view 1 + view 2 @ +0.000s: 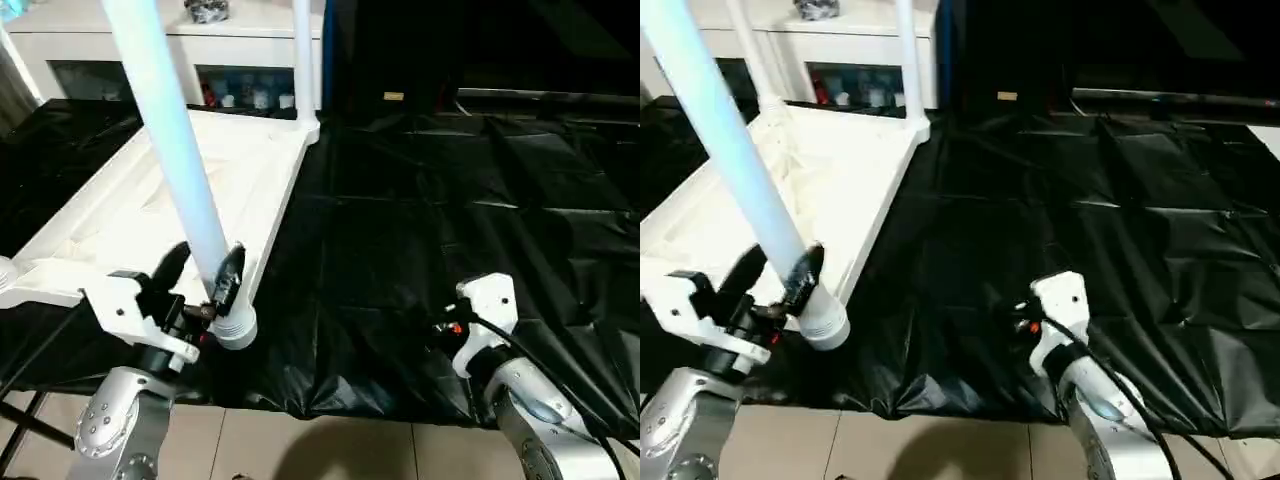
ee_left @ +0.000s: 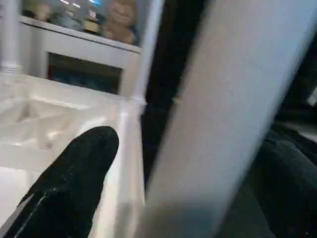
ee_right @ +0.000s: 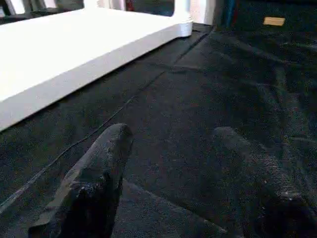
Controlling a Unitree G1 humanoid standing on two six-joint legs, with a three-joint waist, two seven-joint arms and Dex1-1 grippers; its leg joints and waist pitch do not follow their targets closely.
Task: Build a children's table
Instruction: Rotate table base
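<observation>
The children's table top (image 1: 140,205) lies upside down on the left, ribbed underside up. Two white legs stand upright in its far corner sockets, one at the right (image 1: 304,60) and one at the left (image 1: 744,48). A third leg (image 1: 165,120) slants up and away from the near right corner. Its ringed lower end (image 1: 236,328) hangs at that corner. My left gripper (image 1: 205,268) is shut on this leg just above the end, one black finger (image 2: 74,173) on each side. My right gripper (image 3: 171,136) hovers open low over the black sheet, with nothing between its fingers.
A black sheet (image 1: 450,200) covers the work surface to the right of the table top. A white cabinet (image 1: 100,45) with glass doors stands behind the top. Tiled floor (image 1: 300,450) shows at the near edge of the sheet.
</observation>
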